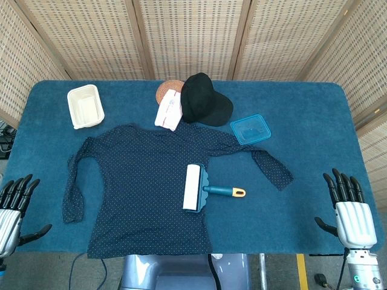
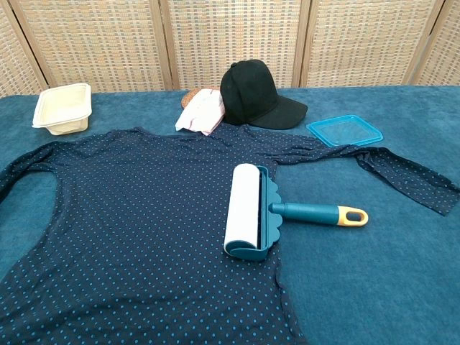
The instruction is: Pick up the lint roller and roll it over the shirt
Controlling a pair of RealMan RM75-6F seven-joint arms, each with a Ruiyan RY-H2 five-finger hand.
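Even, bright, diffuse overhead lighting; both views sharp throughout. Soft, short shadows fall under the black cap and lint roller. No glare. Slight darkening beyond the fingers, at frame corners.

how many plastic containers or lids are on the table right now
2: a cream tub at the far left corner, and a flat blue lid right of the black cap. The cap could hide something behind it.

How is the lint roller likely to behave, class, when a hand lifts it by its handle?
The lint roller looks stiff plastic, so it should probably lift without bending. Its wide white drum sits opposite the slim handle, so it may tip drum-down. The drum could stick slightly to the shirt under it.
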